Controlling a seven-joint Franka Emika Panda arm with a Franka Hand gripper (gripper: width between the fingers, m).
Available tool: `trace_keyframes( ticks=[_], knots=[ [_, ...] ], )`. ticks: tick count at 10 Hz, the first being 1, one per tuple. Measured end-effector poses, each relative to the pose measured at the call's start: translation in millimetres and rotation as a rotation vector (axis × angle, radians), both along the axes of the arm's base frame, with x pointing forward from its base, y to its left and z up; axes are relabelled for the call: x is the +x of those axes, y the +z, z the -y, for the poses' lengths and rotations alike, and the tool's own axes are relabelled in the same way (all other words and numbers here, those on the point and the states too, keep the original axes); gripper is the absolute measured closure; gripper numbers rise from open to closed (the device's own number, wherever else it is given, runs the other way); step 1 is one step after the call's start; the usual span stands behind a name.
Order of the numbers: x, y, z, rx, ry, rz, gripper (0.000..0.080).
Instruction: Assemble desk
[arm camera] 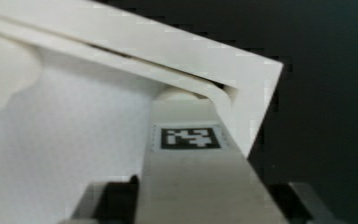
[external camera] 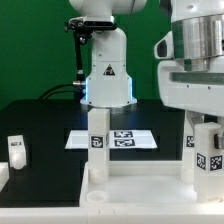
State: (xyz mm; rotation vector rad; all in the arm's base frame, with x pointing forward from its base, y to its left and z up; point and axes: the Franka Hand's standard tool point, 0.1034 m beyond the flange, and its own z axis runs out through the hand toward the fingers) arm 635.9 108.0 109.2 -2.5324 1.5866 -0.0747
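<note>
Nearest in the exterior view, the tabletop panel (external camera: pixel 145 185) is seen lying flat on the black table (external camera: pixel 50 165). Its corner at the exterior view's right is taken up by a leg (external camera: pixel 208 150) that is held upright there. The step in hand is judged to be the seating of this leg in that corner. It would be done well if the leg were kept plumb and its foot were lined up squarely with the corner's socket before any pressure or turning is applied. The panel should also not be allowed to slide on the table, since a tilted start is likely to jam. In the wrist view the tagged leg is seen running down to the corner of the panel, though whether it is fully seated cannot be told. The hand (external camera: pixel 205 128) is closed partway, and the leg is clamped between its two fingers (arm camera: pixel 101 203); nothing else appears to be touched by it. At the panel's corner on the exterior view's left, a second leg (external camera: pixel 97 145) is found standing upright, apparently already fitted. A loose leg (external camera: pixel 15 152) is left well apart, at the exterior view's left. Beyond the panel the marker board (external camera: pixel 125 138) lies flat, and the robot's base (external camera: pixel 105 75) stands farthest.
</note>
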Motion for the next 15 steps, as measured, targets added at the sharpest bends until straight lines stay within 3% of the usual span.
trace_keyframes(
  ticks=[1,2,3,4,6,9,11,12,13,14,15],
  knots=[
    [1.0,1.5,1.5,-0.014,0.144,0.019,0.0304],
    [0.3,0.5,2.0,-0.04,0.334,0.034,0.0304],
    [-0.1,-0.9,3.6,-0.052,0.433,0.042,0.0199],
    [0.4,-0.7,4.6,-0.061,0.47,0.046,0.0164],
    [0.6,-0.7,7.0,-0.086,0.603,0.055,0.0154],
    [6.0,3.1,3.3,-0.2,1.126,0.106,0.0151],
    [5.8,2.6,3.2,-0.219,1.17,0.1,0.0151],
    [5.9,2.4,3.9,-0.218,1.164,0.099,0.0288],
    [5.8,2.3,3.8,-0.212,1.119,0.096,0.0288],
    [5.9,2.4,3.8,-0.203,1.042,0.091,0.0466],
    [5.9,2.1,4.0,-0.195,0.973,0.086,0.0515]
  ],
)
